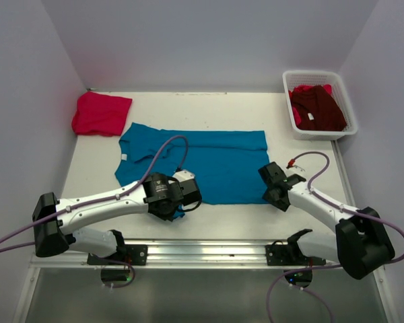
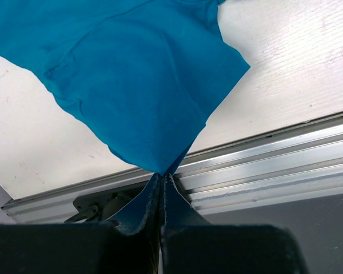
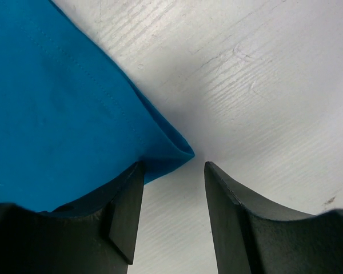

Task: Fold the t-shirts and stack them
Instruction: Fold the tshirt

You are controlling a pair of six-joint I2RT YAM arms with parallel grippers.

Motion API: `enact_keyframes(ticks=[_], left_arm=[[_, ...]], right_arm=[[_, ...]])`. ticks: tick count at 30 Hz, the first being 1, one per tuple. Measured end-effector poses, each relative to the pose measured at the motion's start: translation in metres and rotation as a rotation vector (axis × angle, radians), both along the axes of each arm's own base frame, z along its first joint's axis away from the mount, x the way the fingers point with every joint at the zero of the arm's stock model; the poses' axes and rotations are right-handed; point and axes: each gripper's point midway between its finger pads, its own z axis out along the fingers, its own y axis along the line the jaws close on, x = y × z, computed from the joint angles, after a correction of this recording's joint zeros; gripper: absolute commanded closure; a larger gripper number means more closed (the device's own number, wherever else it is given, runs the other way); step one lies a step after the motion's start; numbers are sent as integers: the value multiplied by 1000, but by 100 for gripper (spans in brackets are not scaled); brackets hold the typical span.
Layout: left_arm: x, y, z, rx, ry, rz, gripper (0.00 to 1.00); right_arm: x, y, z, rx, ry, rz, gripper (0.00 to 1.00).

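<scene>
Teal shirt (image 1: 215, 161) lay flat mid-table, long axis running left-right in the top view, collar to the left, hem to the right, one sleeve toward the far left. Red shirt (image 1: 101, 113) sat folded at the far-left corner of the table (image 1: 222, 108), almost touching the teal shirt. Maroon shirt (image 1: 318, 108) was bunched inside the basket (image 1: 321, 135) at the far-right corner. Nothing lay between the arms and the teal shirt. Left gripper (image 2: 162, 180) was fully closed on the near-left bit of the teal shirt, cloth drawn to a point in the jaws, just above the near rail (image 2: 263, 165). Right gripper (image 3: 172, 171) was at the near-right hem corner, jaws partly apart and not clamped. The corner tip lay in the gap, with the cloth edge against the left finger and bare table under the right one.
</scene>
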Motion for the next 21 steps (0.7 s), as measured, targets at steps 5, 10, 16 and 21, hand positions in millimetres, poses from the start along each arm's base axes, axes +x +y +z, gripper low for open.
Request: enact_keyframes(ticks=[5, 10, 16, 21], left_arm=[[0, 0, 3, -17, -7, 4, 100], [-1, 0, 6, -43, -16, 17, 100], [-1, 0, 7, -49, -18, 17, 100], [-1, 1, 10, -63, -24, 20, 100]], right_arm=[[6, -2, -4, -20, -14, -17, 52], [15, -3, -4, -28, -44, -35, 66], [28, 0, -5, -33, -57, -56, 100], [31, 0, -4, -41, -57, -53, 100]])
